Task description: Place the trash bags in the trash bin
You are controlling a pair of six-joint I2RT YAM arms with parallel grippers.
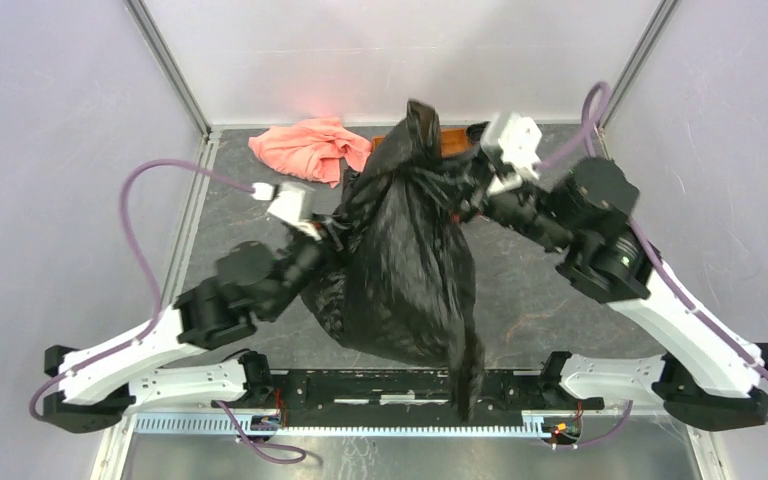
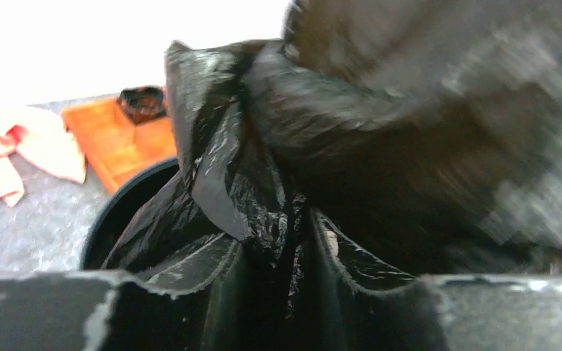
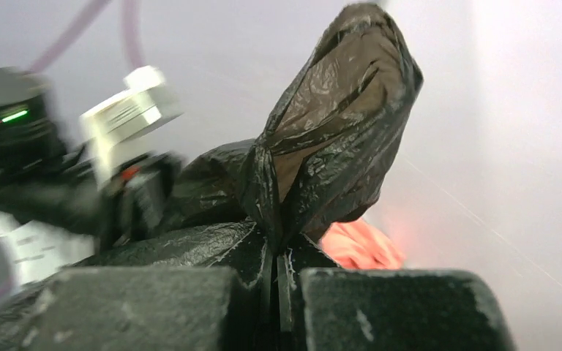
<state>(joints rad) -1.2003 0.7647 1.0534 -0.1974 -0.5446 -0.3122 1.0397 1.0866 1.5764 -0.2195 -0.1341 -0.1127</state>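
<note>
A big wrinkly black trash bag [image 1: 410, 260] hangs spread between my two grippers over the table's middle, with a tail drooping to the front rail. My left gripper [image 1: 332, 232] is partly open on the bag's left side; its jaws are closing on folded film [image 2: 278, 219]. My right gripper [image 1: 472, 180] is shut on the bag's upper right; a puffed tuft of film [image 3: 336, 131] sticks up from its closed jaws. Only the dark round rim of the trash bin [image 2: 121, 201] shows, in the left wrist view, below and left of the bag. In the top view the bag hides the bin.
A salmon-pink cloth [image 1: 310, 147] lies at the back left; it also shows in the left wrist view [image 2: 22, 150] and right wrist view [image 3: 355, 245]. An orange compartment tray [image 2: 117, 139] sits behind the bin, with a small dark cup [image 2: 143, 104] in it.
</note>
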